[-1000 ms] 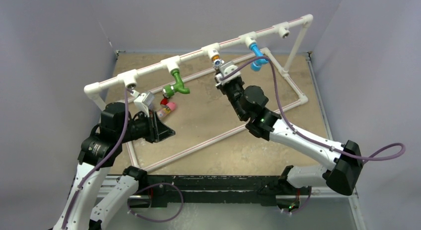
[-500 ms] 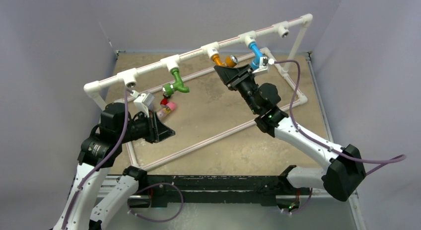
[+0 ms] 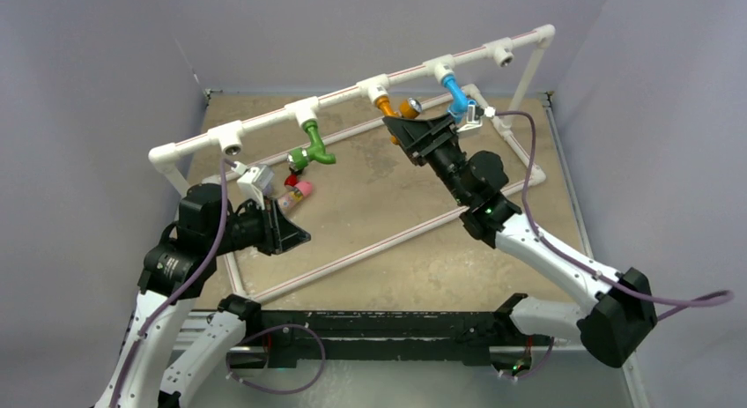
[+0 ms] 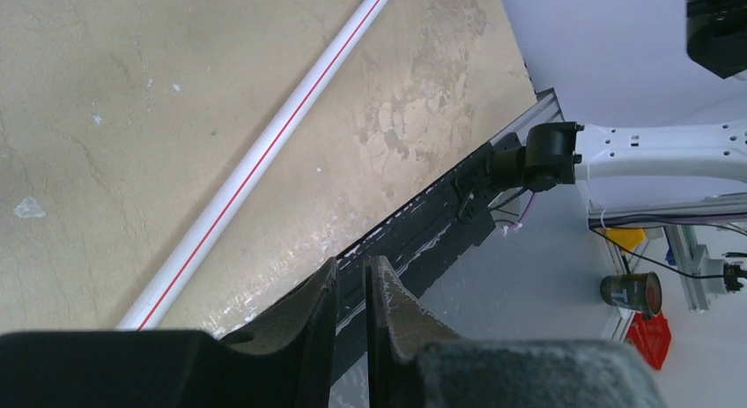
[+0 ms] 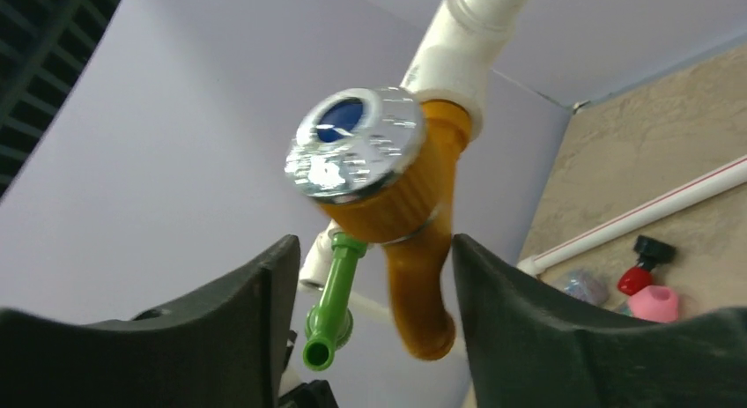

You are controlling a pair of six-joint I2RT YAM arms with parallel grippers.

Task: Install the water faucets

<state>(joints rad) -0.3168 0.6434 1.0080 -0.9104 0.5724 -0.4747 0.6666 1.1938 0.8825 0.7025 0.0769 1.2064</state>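
done: green faucet [image 3: 313, 149], orange faucet [image 5: 414, 214] and blue faucet [image 3: 455, 95] all hang off the pipe rail [image 3: 264, 119]
left: both end sockets [image 3: 231, 146] look empty, I reckon two more to go
right gripper [image 5: 372, 271]: spread wide either side of the orange faucet, not gripping
left gripper [image 4: 352, 289]: nearly pinched together, holding nothing

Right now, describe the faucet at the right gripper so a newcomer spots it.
Follow the raised white pipe rail to its third tee from the left. The orange faucet hangs there, between the green faucet and the blue faucet; only it is orange.
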